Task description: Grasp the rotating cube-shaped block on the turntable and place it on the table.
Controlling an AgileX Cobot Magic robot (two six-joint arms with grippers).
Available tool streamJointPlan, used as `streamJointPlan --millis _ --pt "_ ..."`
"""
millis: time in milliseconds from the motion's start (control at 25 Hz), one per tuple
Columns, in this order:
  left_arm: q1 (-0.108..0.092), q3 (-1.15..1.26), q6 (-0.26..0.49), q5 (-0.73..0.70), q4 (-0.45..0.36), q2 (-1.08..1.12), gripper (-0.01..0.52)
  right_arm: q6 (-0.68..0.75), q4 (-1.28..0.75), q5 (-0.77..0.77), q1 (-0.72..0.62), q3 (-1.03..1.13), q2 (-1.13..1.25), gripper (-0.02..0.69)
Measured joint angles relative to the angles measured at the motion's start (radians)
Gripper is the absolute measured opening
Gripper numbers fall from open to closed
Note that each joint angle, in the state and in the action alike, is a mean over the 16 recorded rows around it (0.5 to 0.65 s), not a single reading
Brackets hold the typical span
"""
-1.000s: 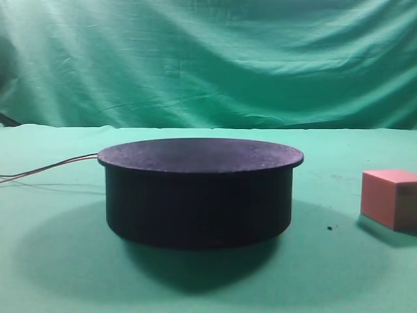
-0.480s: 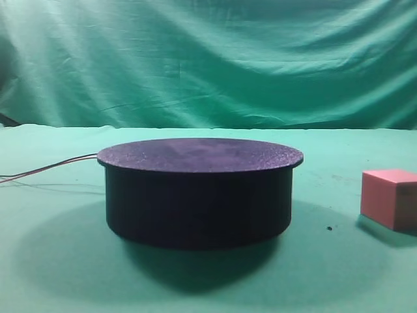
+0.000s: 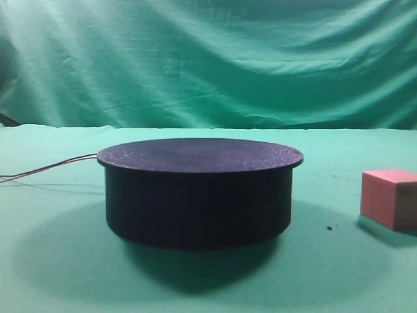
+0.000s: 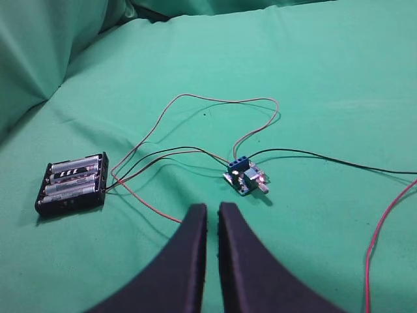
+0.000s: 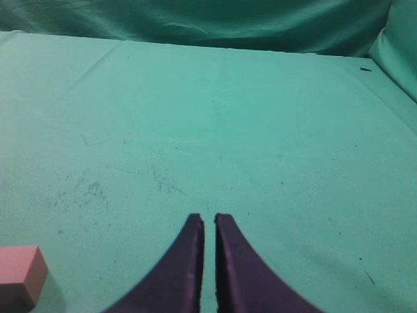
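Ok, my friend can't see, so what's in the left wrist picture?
A black claw, nearly closed and empty, hangs over green cloth. Ahead lie a black battery holder and a small blue circuit board, joined by thin wires.

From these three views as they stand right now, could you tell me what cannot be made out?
- Cube-shaped block: the exterior high view's right edge cuts its far side; in the right wrist view the bottom-left corner crops it.
- Turntable: whether it is spinning cannot be told.
- Left gripper and right gripper: only the fingertips show, nearly closed; neither appears in the exterior high view.
- Circuit board: parts too small to read.
- Battery holder: labels blurred.
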Motion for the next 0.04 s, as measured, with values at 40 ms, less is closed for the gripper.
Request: streamJointPlan --millis 40 --pt "0.0 0.0 0.0 0.0 0.0 0.0 0.0 0.0 0.0 0.0 0.0 0.0 0.0 0.0"
